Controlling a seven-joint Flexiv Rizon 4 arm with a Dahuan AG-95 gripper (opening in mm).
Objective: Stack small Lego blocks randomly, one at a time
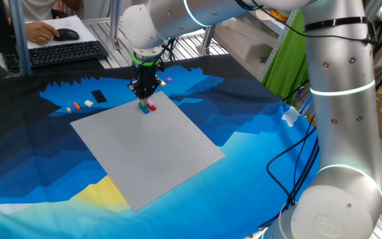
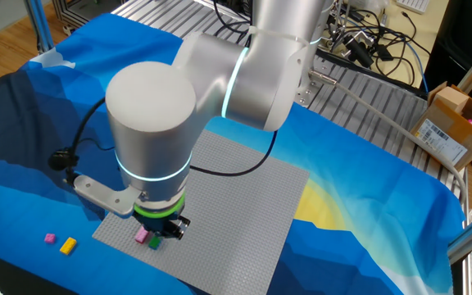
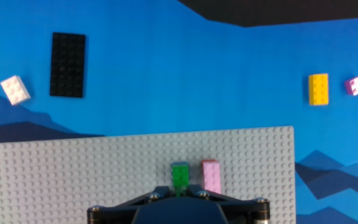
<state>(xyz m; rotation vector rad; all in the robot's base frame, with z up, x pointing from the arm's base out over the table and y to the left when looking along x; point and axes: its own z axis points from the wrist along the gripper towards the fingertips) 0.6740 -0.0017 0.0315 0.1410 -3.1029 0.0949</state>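
Note:
My gripper is down at the far corner of the grey baseplate, shut on a small green Lego block that stands on a blue block. A pink block sits on a red block right beside it, to its right. In one fixed view the gripper points straight down at these two blocks at the plate's far corner. In the other fixed view the pink block and the green block show just below the gripper. The fingertips are mostly hidden by the hand.
Loose on the blue cloth beyond the plate lie a white block, a flat black plate, a yellow block and a light purple block. The robot's cables trail over the right of the cloth.

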